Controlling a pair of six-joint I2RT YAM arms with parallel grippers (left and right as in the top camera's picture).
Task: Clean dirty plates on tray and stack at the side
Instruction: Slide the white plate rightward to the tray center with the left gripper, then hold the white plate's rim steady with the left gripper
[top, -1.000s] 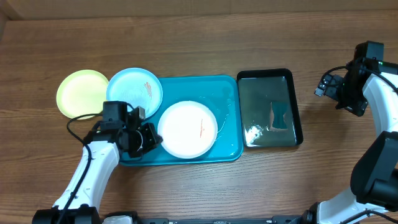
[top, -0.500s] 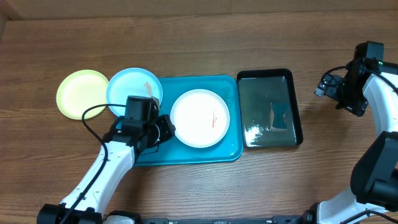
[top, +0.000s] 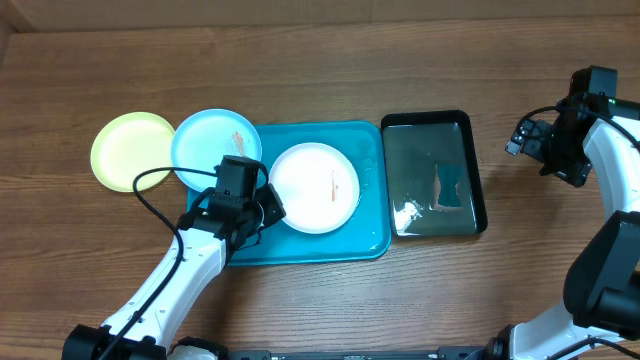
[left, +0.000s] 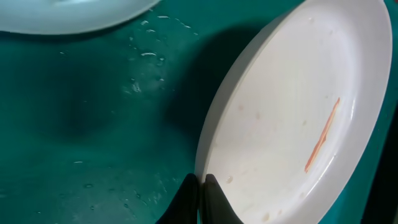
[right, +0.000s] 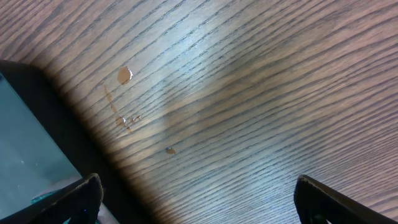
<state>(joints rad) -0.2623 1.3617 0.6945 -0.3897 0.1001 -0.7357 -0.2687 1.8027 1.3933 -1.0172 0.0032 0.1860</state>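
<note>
The tray (top: 372, 228) is found at mid-table (top: 300, 60), with a black tray (top: 425, 117) just beside its right edge. The white plate (top: 313, 187) is located on the tray, near its centre; one orange-red streak (left: 323, 134) is noted on its face. In the left wrist view this plate is seen tilted, with a shadow cast on the tray beneath it. The left gripper (left: 200, 186) is closed, its fingers pinched on the white plate's near-left rim.

The blue plate (top: 215, 148) is placed at the tray's upper-left corner, partly over the rim and partly over the table; an orange-red smear is recorded on it. The yellow-green plate (top: 130, 150) is set on the table left of the tray, just beside the blue plate; whether the two touch cannot be told. No smear is made out on it from overhead.

Water droplets (left: 146, 56) are observed on the tray floor between the blue and white plates.

The right gripper (right: 199, 205) is held with its jaws spread wide and nothing between them, over bare table to the right of the black tray, well apart from the plates; small brownish spots (right: 124, 74) are noted on the wood below it.
</note>
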